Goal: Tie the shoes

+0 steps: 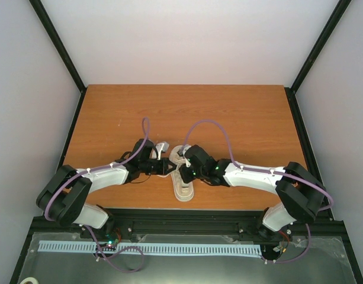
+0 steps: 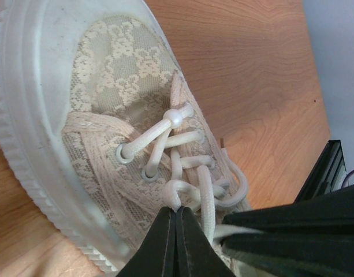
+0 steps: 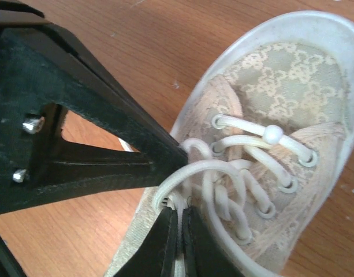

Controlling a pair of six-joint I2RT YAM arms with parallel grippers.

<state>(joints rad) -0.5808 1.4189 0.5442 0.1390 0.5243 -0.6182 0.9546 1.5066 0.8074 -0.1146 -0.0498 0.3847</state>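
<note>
The cream lace-patterned sneaker [image 1: 183, 184] lies on the wooden table between both arms, with its toe towards the far edge. In the left wrist view the shoe [image 2: 101, 109] fills the frame, and my left gripper [image 2: 178, 210] is shut on a small loop of white lace [image 2: 177, 193] over the eyelets. In the right wrist view my right gripper [image 3: 180, 211] is shut on a lace strand at the base of a larger loop [image 3: 208, 170]. The left gripper's black fingers [image 3: 101, 138] reach in beside it. In the top view the left gripper [image 1: 167, 167] and the right gripper [image 1: 182, 161] meet over the shoe.
The wooden table [image 1: 228, 118] stretches behind the shoe. White walls and black frame posts enclose it. A black rail [image 1: 187, 222] runs along the near edge. A small white bead [image 2: 174, 118] sits on the laces near the toe.
</note>
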